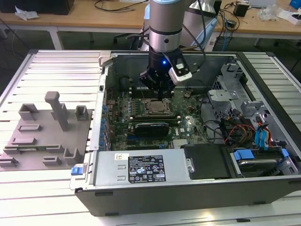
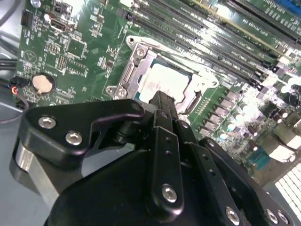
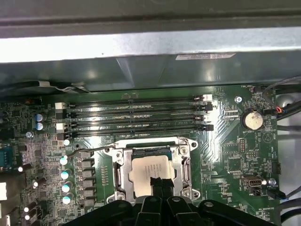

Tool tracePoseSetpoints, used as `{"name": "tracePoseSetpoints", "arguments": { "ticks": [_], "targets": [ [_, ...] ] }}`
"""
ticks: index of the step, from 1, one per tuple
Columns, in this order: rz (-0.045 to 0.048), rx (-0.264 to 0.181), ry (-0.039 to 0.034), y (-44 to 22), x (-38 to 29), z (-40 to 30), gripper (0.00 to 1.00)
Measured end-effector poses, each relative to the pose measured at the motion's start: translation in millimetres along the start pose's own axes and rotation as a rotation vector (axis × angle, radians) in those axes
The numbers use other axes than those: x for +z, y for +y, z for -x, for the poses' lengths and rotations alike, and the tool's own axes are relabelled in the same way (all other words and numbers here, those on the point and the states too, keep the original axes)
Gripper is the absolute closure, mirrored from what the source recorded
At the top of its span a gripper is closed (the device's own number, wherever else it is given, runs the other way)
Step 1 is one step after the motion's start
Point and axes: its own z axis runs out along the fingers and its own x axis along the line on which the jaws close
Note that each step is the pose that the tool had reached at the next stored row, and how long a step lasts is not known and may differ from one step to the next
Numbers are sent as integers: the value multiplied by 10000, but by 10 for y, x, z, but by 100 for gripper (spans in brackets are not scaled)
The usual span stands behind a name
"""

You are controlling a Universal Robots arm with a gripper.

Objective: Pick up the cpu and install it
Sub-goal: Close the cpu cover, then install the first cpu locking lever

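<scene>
End effector (image 3: 160, 186) fingers together over socketed cpu (image 3: 149, 169), coin cell (image 2: 41, 83) in wrist views.

One cpu (image 3: 149, 170) sits in one socket (image 3: 183, 162) on one motherboard (image 3: 235, 155), beside two banks of memory slots (image 3: 136, 113) and one coin cell battery (image 3: 252, 119). One gripper (image 3: 161, 184) hangs above. Four pale capacitors (image 3: 64, 180) stand in a row.

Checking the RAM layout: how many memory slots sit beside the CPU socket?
4 in the first wrist view, parallel, between the socket and case wall. More sit on the socket's other side.
</scene>
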Motion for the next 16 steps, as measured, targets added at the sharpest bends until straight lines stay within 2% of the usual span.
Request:
{"name": "tracePoseSetpoints", "arguments": {
  "ticks": [13, 16],
  "targets": [
    [-2, 0, 1, 0, -11, -1, 89],
    [-4, 0, 3, -4, -14, -49, 89]
  ]
}}
